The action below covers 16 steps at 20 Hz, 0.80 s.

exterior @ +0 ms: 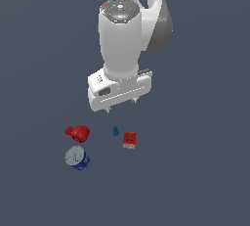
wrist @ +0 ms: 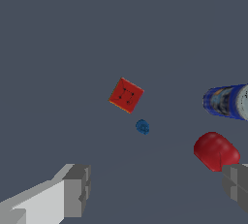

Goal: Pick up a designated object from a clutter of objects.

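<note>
The arm is hanging over a flat grey floor [exterior: 205, 181], and its gripper [exterior: 120, 106] is sitting above the objects, in the middle of the exterior view, touching none of them. In the wrist view the two fingers [wrist: 77, 189] are standing wide apart at the lower corners of the frame, spread open with nothing between them.

The small puzzle cube [exterior: 129, 140] is lying on the floor just below and to the right of centre in the exterior view, apart from everything else. That view is showing its red gridded top and a thin whitish strip along its lower edge. The wrist view is showing the cube [wrist: 126, 95] near the centre of the frame as a tilted red diamond with dark grid lines; the whitish strip is not showing there.

Counting what is lying around: one cube, one tiny blue cone [exterior: 115, 131] just beside the cube toward the exterior view's left, one rounded red lump [exterior: 78, 133] further left, and one blue-and-white can [exterior: 77, 158] just below that lump. From the wrist camera the cone [wrist: 142, 127] is looking like a small blue blob, the red lump [wrist: 215, 151] is partly hidden behind a finger, and the can [wrist: 227, 102] is being cut off by the frame's right edge.
</note>
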Each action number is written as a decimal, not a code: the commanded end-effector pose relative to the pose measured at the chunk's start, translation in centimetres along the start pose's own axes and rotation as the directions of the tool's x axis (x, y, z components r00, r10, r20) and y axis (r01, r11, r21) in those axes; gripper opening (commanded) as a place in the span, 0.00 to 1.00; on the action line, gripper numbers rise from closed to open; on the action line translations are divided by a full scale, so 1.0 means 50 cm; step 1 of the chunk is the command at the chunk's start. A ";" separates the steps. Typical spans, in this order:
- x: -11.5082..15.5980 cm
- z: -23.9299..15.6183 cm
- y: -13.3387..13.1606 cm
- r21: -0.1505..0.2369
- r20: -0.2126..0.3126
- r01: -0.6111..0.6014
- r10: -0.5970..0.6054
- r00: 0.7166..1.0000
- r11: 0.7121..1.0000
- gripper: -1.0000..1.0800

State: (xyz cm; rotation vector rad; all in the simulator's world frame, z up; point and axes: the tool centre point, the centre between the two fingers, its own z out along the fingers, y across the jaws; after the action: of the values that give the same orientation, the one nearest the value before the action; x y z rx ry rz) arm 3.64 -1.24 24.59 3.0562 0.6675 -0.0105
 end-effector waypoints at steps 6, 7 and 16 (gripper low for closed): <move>0.030 0.065 0.001 -0.006 0.004 0.214 -0.214 0.977 0.977 0.96; 0.033 0.074 0.001 -0.006 0.004 0.242 -0.242 0.970 0.970 0.96; 0.064 0.154 -0.004 -0.005 0.005 0.480 -0.480 0.877 0.877 0.96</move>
State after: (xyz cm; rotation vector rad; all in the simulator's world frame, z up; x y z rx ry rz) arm 6.24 0.01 17.54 2.8210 1.3389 -0.0196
